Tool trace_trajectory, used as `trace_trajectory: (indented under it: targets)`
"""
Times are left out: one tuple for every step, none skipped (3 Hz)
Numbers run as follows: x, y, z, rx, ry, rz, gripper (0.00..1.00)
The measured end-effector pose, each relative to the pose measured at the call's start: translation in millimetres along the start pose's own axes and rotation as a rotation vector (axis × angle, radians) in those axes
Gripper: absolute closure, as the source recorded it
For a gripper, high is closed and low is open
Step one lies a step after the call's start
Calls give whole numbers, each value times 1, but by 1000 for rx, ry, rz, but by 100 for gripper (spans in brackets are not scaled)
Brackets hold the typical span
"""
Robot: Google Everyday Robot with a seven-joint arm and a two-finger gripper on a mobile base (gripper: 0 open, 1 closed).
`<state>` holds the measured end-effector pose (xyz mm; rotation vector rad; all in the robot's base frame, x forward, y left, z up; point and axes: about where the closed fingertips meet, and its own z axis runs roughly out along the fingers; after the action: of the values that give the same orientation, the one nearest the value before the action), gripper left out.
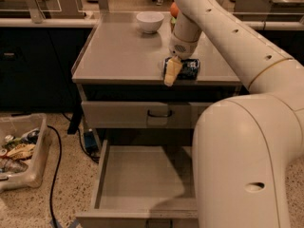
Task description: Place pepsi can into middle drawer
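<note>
The pepsi can (pixel 189 70) is blue and lies at the front edge of the grey cabinet top (pixel 118 56), right of centre. My gripper (pixel 173 74) reaches down from the arm at the back and sits right at the can's left side, partly covering it. The middle drawer (pixel 142 179) is pulled out below, a shallow grey tray with nothing in it. It lies well below and in front of the can. My arm's large cream housing covers the drawer's right part.
The closed top drawer (pixel 159 114) with a black handle sits just under the counter edge. A white bowl (pixel 149 22) stands at the back of the top. A plastic bin of litter (pixel 19 151) and a black cable (pixel 54 170) are on the floor at the left.
</note>
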<state>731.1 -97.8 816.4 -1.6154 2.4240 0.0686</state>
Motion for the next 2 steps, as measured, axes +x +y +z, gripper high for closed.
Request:
trace_trajectory:
  targets:
    - [0, 0, 0, 0, 0, 0, 62]
    - [0, 0, 0, 0, -1, 0, 86]
